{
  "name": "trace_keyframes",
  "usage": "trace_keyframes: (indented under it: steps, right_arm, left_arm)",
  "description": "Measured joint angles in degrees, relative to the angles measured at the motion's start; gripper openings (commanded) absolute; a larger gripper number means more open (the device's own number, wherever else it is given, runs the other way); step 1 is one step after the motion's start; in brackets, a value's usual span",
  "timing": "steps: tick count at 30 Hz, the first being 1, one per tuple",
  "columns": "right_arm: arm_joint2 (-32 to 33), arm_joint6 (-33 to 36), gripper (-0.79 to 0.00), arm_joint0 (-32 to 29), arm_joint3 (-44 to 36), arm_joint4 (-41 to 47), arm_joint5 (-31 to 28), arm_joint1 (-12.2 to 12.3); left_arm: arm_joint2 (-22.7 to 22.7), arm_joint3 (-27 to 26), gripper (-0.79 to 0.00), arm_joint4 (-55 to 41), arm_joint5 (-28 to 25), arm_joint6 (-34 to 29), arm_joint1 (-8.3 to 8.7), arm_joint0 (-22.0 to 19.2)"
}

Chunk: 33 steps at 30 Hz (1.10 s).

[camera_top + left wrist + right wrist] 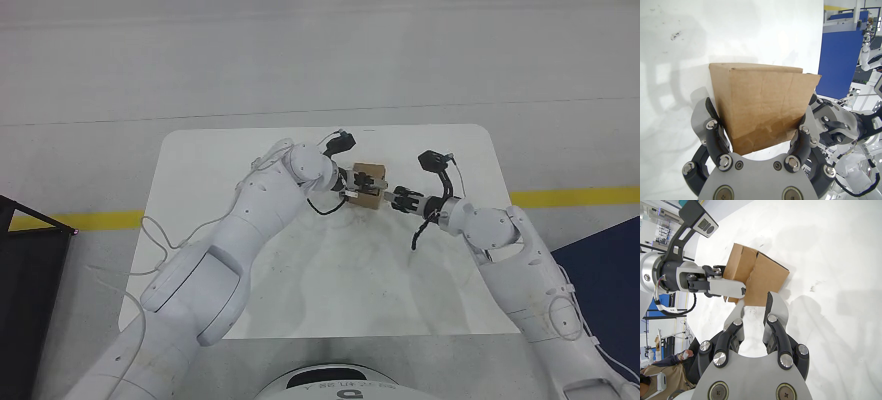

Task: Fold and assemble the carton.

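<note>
So the carton [369,183] is sitting out toward the far middle of the table [420,290], already looking boxy rather than flat. Can't tell if it's resting on the table or lifted a hair. The left gripper [761,113] is clamping it across two opposite sides, basically acting as a vise. The right gripper [755,299] is hanging open with its fingertips right at the carton's edge, not pinching anything. I'm guessing we're mid flap-folding, since the seam facing the right gripper is gaping a bit. The next move is probably calling for the right one to press that panel shut while the left is holding firm.
</note>
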Motion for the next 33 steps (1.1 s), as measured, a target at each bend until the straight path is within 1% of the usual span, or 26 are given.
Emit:
trace_keyframes:
  steps: [4,8,11,18,22,28,31,33]
  right_arm:
    - [3.36,1.60,-0.505,-2.85,-2.38,1.13,-2.59,0.75]
    - [5.27,1.82,-0.511,-4.30,-3.35,2.04,-3.43,1.10]
    - [5.54,1.79,-0.508,-4.58,-3.67,2.13,-3.37,1.19]
    - [5.92,0.59,-0.502,-4.54,-4.06,2.69,-3.30,1.25]
    - [6.31,-0.06,-0.508,-4.70,-4.54,3.24,-3.41,1.29]
    - [5.27,-0.30,-0.517,-3.88,-4.81,2.68,-2.73,1.20]
    - [3.98,-0.64,-0.533,-2.56,-4.06,2.56,-1.79,0.98]
    - [2.06,-1.23,-0.517,-0.89,-2.66,0.44,0.33,0.68]
  left_arm:
    - [0.25,0.20,-0.071,0.33,0.37,-0.05,-0.23,-0.12]
    - [0.76,0.51,-0.055,1.26,1.45,-0.06,-0.51,-0.38]
    - [1.37,0.61,0.000,2.29,2.86,-0.14,-0.82,-0.58]
    - [0.50,0.70,0.000,1.18,1.55,0.61,-0.87,-1.28]
    - [-0.35,0.73,0.000,0.64,0.86,0.97,-0.52,-1.75]
    - [-1.59,0.64,0.000,0.78,1.38,2.28,0.32,-2.16]
    - [-2.92,0.70,0.000,0.17,1.12,3.51,1.10,-2.09]
    - [-4.22,0.58,0.000,-0.64,0.31,4.52,1.86,-1.87]
